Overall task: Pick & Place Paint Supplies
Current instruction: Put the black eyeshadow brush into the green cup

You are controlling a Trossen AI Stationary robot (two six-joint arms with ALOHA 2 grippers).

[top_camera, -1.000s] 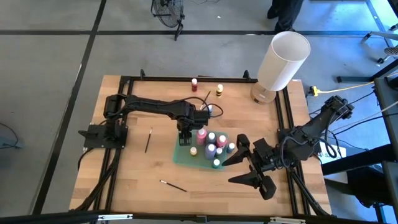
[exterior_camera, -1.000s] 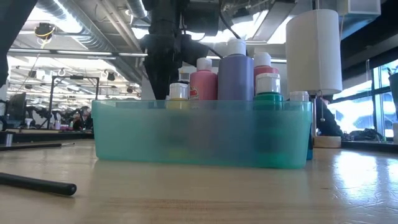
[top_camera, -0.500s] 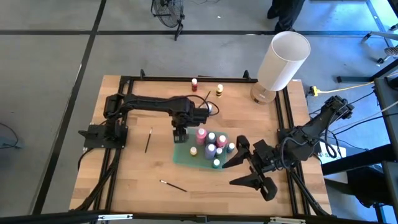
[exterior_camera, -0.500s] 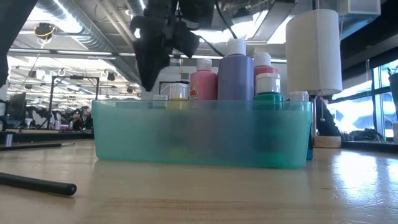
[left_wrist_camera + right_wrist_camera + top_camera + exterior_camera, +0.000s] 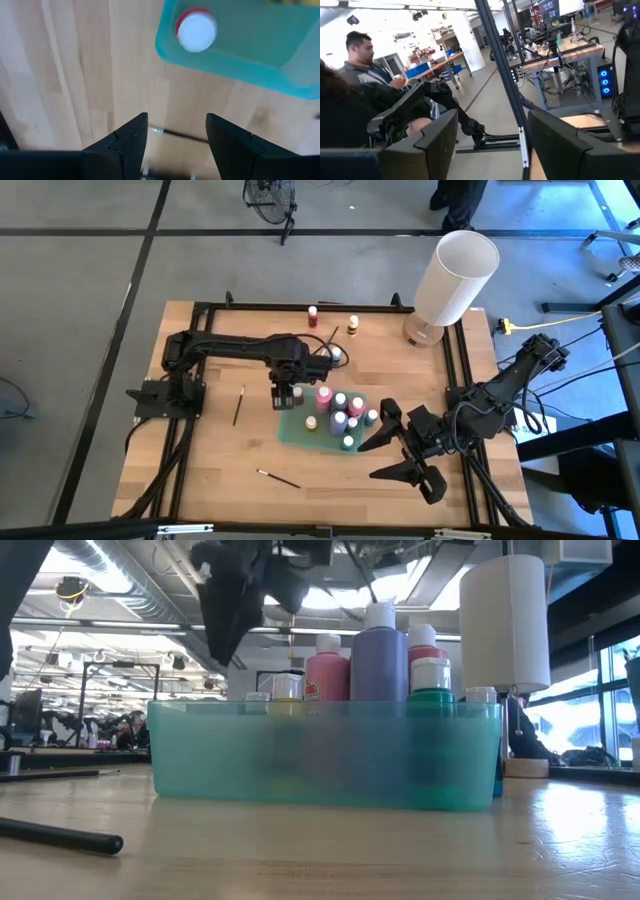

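High view shows you the left gripper (image 5: 283,396) hanging with its fingers apart and holding nothing, just off the left edge of the teal tray (image 5: 296,432) in the middle of the desk (image 5: 200,470). The tray holds the gathered paint bottles (image 5: 338,412): pink, purple, green, yellow and white-capped ones standing upright. Two more bottles, a red bottle (image 5: 312,315) and a yellow bottle (image 5: 353,325), stand near the desk's far edge, well apart from the tray. One brush (image 5: 238,405) lies left of the left gripper, another brush (image 5: 278,478) lies near the front edge. The right gripper (image 5: 400,445) rests open and empty at the tray's right side. The left wrist view gives you what the high view cannot: a white-capped bottle (image 5: 196,30) with a red body sits in the tray's corner, and the two fingers (image 5: 125,145) are over bare wood beside that corner. The low view shows you the bottles' height above the tray wall (image 5: 320,755), the purple bottle (image 5: 379,660) tallest. Compared with a second ago, your left gripper has moved out of the tray, up and to the left, while the right arm has not shifted.
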